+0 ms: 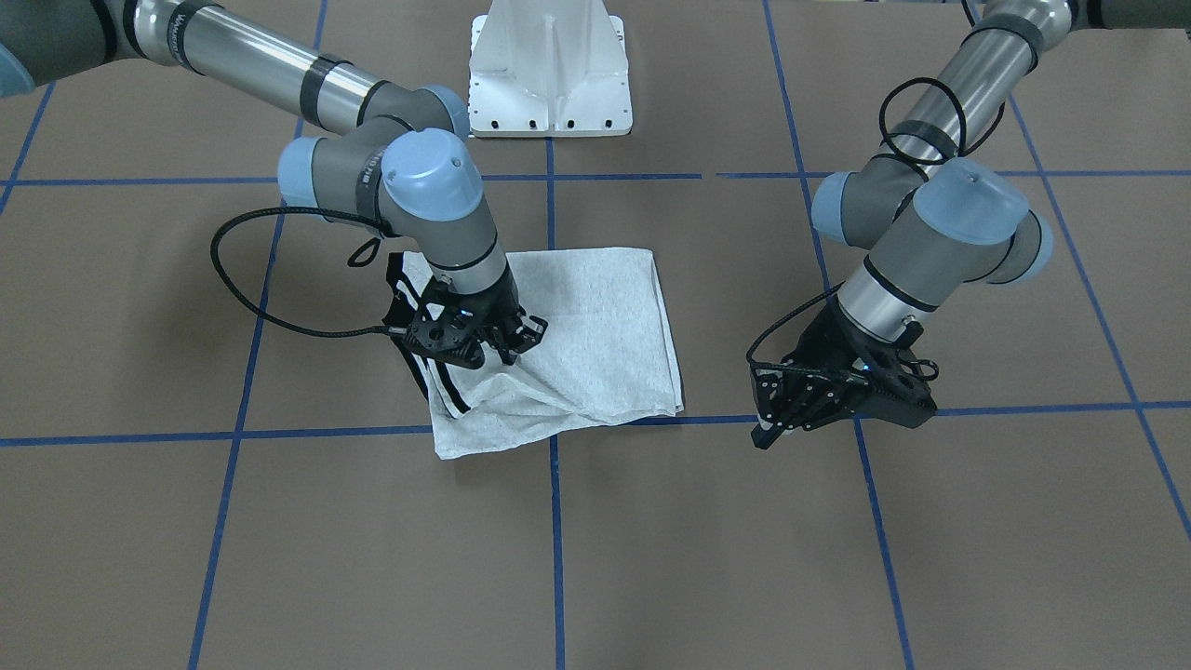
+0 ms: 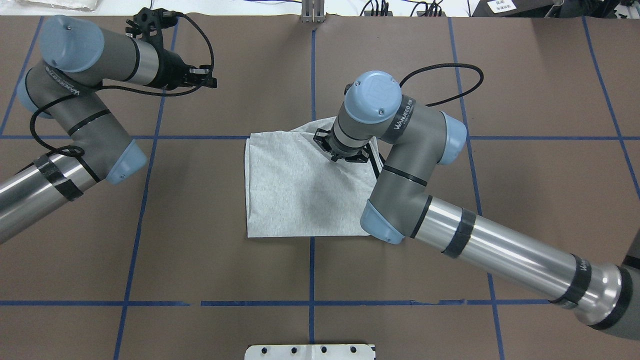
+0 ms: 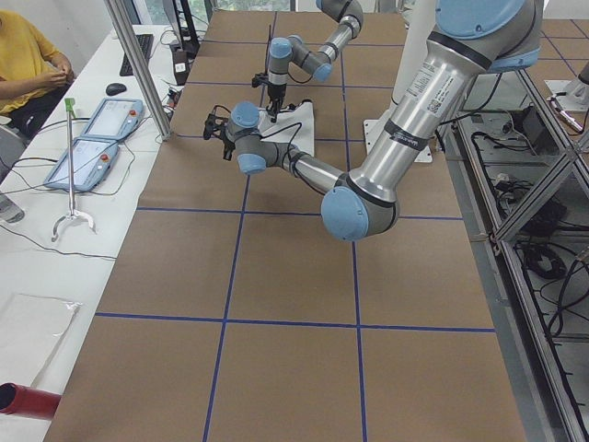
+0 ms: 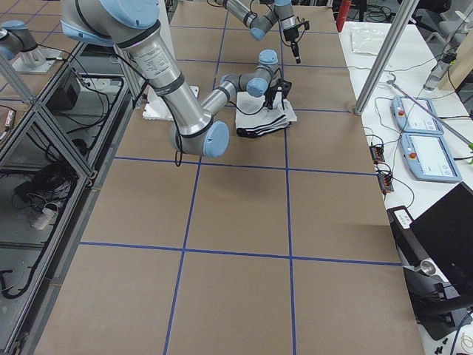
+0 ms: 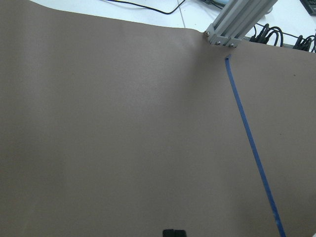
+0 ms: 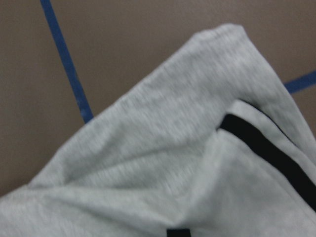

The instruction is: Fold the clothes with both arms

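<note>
Grey T-shirt (image 1: 595, 326) lies folded mid-counter (image 1: 837, 558), black stripes along its edge on the robot's right. R pincer (image 1: 507, 352) pinches the fabric nr those stripes, w/ creases pulled up toward it. L pincer (image 1: 765, 434) is pressed together, holding nothing, above bare counter well apart from the shirt.

Centre frame, I see the T-shirt (image 1: 605, 316) heather-grey with black stripes; the table (image 1: 837, 558) brown, gridded with blue tape (image 1: 326, 433); left arm (image 1: 893, 279) and right arm (image 1: 242, 51) silver-grey, caps light blue.
</note>
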You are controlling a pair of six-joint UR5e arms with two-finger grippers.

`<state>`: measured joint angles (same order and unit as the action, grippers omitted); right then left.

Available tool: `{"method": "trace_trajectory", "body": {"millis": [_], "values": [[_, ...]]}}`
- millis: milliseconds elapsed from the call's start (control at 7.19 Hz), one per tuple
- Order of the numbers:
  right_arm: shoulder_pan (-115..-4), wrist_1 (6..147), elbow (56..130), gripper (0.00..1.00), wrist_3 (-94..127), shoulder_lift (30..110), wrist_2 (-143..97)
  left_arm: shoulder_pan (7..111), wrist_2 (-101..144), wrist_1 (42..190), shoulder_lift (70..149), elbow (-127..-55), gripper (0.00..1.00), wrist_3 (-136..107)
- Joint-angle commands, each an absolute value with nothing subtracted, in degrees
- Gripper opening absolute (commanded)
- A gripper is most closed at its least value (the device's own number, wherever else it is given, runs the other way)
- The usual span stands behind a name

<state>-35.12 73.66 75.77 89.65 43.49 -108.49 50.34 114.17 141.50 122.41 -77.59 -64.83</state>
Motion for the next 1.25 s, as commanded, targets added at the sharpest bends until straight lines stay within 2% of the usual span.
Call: {"method": "trace_trajectory", "body": {"millis": [0,139,417,695,834,973,1112], "values": [[-41.3,70.9,64.4,0.00,83.1,38.7,-110.5,50.3,114.2,141.5,122.1,-77.6,0.00,-65.0],[-44.4,69.3,60.9,0.00,80.6,38.5,-111.4,50.2,114.2,141.5,122.1,-77.6,0.00,-65.0],[-49.5,69.4,59.9,0.00,77.0,38.7,-116.4,50.2,114.1,141.6,122.0,-77.6,0.00,-65.0],[-51.0,69.5,60.9,0.00,76.4,40.3,-118.5,50.3,114.1,141.7,120.5,-77.7,0.00,-64.8],[-52.4,69.8,65.0,0.00,74.4,44.8,-120.0,50.6,114.1,141.6,119.4,-78.4,0.00,-64.3],[-54.5,70.2,70.3,0.05,71.0,50.5,-122.2,50.7,114.3,141.6,115.7,-81.4,0.00,-64.2],[-56.6,70.4,76.1,0.26,68.8,56.5,-123.5,51.6,115.9,141.5,112.9,-84.2,0.00,-64.1]]}}
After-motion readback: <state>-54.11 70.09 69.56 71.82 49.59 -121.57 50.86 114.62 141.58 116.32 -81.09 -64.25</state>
